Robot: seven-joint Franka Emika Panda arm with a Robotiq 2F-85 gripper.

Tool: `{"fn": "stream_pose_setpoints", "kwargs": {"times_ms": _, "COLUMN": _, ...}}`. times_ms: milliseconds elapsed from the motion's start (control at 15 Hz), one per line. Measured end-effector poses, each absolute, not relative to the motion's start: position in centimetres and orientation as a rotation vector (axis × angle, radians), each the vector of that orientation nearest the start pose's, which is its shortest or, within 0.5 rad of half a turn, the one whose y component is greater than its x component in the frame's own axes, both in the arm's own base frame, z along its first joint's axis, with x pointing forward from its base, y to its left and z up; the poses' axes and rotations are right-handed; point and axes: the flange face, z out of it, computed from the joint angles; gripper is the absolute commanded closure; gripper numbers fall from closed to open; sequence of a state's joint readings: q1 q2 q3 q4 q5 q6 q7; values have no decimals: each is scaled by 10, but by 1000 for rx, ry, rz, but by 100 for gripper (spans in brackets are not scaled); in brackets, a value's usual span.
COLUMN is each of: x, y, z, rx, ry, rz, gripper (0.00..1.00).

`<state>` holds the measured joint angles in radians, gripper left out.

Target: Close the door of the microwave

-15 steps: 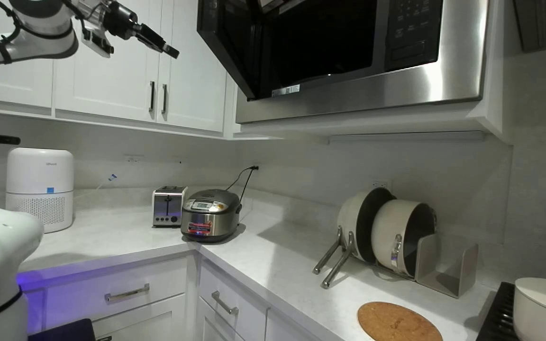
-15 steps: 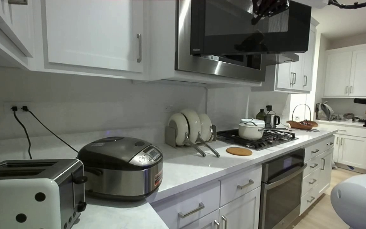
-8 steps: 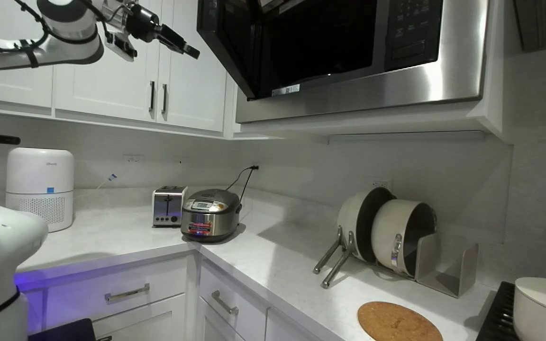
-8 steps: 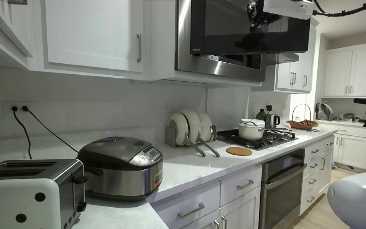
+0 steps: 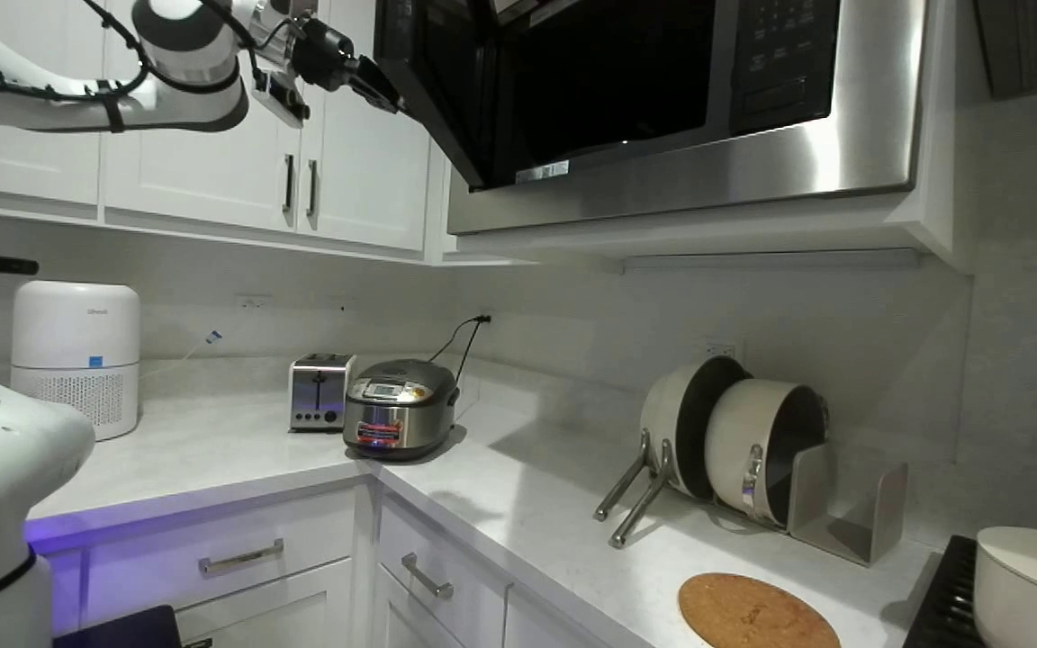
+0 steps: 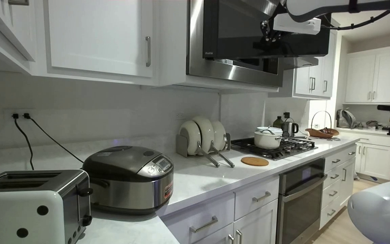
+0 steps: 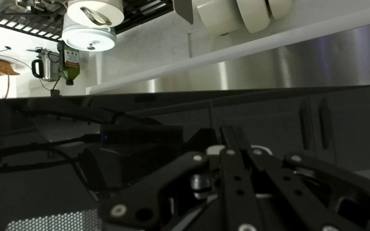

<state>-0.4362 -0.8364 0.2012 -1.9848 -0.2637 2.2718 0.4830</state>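
Note:
The microwave (image 5: 689,175) is a wide steel box under the upper cabinets; its steel rim also shows in the wrist view (image 7: 252,73). Its black glass door (image 5: 436,94) stands open, swung outward, and the dark cavity (image 5: 608,81) shows. The door's outer face shows in an exterior view (image 6: 239,32) and fills the lower wrist view as a dark mirror (image 7: 275,112). My gripper (image 5: 400,106) is at the door's outer face, fingertips pointing at it; I cannot tell whether they touch. In the wrist view my gripper (image 7: 231,128) is shut with nothing between its fingers.
White cabinets with bar handles (image 5: 301,189) stand behind the arm. On the counter below are a toaster (image 5: 320,391), a rice cooker (image 5: 401,409), racked pans (image 5: 757,441) and a cork mat (image 5: 757,612). A white pot (image 6: 266,139) stands on the stove.
In an exterior view my arm and gripper have moved right and slightly down, up to the door's outer face. The door shows no visible movement.

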Motion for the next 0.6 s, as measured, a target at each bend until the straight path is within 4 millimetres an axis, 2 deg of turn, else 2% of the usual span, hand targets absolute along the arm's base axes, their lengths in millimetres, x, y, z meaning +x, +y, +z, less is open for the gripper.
{"fn": "stream_pose_setpoints", "kwargs": {"times_ms": 200, "x": 291, "y": -33, "z": 869, "rx": -2726, "ry": 959, "rz": -1848, "gripper": 100}}
{"fn": "stream_pose_setpoints", "kwargs": {"times_ms": 600, "x": 288, "y": -75, "z": 879, "rx": -2705, "ry": 1069, "rz": -1865, "gripper": 100}}
